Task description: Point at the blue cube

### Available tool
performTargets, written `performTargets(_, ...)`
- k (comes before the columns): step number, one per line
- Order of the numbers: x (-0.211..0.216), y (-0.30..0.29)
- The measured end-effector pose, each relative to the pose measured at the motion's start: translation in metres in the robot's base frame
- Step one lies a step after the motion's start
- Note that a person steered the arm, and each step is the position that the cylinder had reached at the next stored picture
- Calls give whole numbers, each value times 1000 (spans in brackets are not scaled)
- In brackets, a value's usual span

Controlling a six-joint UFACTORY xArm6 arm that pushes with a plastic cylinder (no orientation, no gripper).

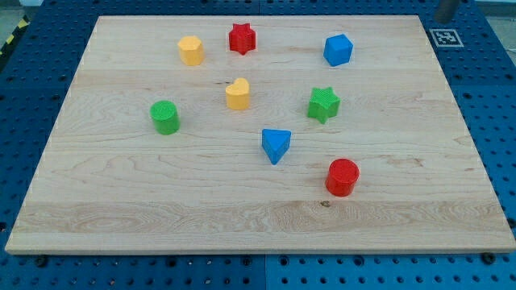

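The blue cube (339, 50) sits on the wooden board (121, 209) near the view's top right. A short grey piece of the rod shows at the view's top right edge, and what I take for my tip (443, 18) is just past the board's top right corner. It is well to the right of the blue cube and slightly above it, and touches no block.
Other blocks: a red star (241, 38), a yellow block (191, 50), a yellow heart (238, 93), a green star (323, 104), a green cylinder (165, 118), a blue triangle (276, 145), a red cylinder (343, 177). A black-and-white tag (446, 37) lies off the board's top right corner.
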State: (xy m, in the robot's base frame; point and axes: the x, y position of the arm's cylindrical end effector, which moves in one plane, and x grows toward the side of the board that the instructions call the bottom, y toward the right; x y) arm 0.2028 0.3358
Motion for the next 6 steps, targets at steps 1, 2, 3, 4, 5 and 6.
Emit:
performTargets(1, 0, 0)
performTargets(2, 0, 0)
performTargets(3, 0, -5)
performTargets(4, 12, -57)
performTargets(5, 33, -120)
performTargets(6, 48, -185)
